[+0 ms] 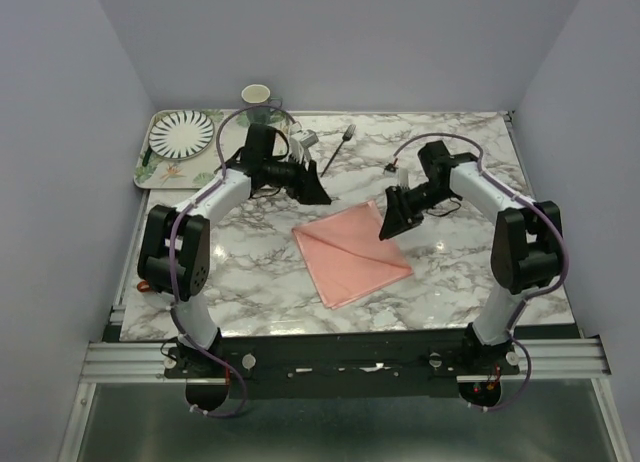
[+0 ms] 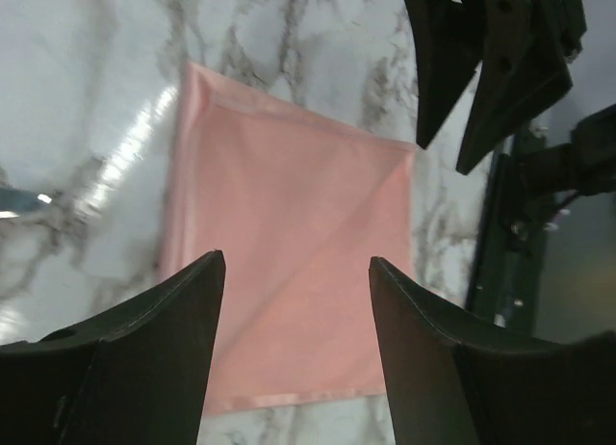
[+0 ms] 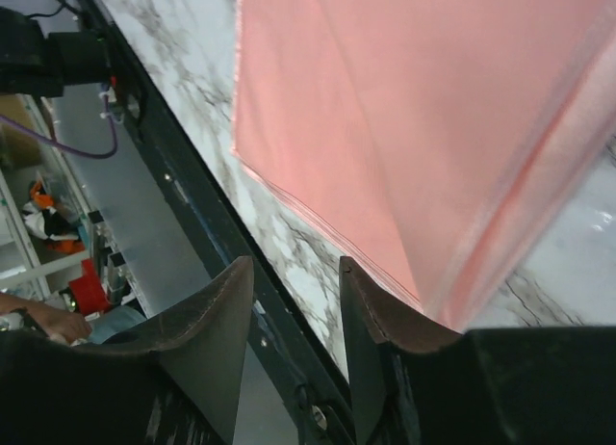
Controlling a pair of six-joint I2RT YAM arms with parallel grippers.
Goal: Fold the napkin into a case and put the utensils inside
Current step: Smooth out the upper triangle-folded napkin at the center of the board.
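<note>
Napkin (image 1: 350, 254) lies flat on worktop (image 1: 450, 272); your left end effector (image 2: 294, 262) is wide open, right end effector (image 3: 296, 262) half open, both empty.

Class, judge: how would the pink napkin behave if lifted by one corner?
Probably floppy: the napkin lies flat in folded layers, so it would drape. Likely light, being thin cloth. Pushed, it may slide on the glossy table.

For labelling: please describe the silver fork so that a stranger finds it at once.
Go to the far edge of the white marble table. Right of the patterned tray, a slim silver metal fork lies slanted, tines toward the back wall. It is thin and straight, unlike the flat salmon-pink cloth napkin.
</note>
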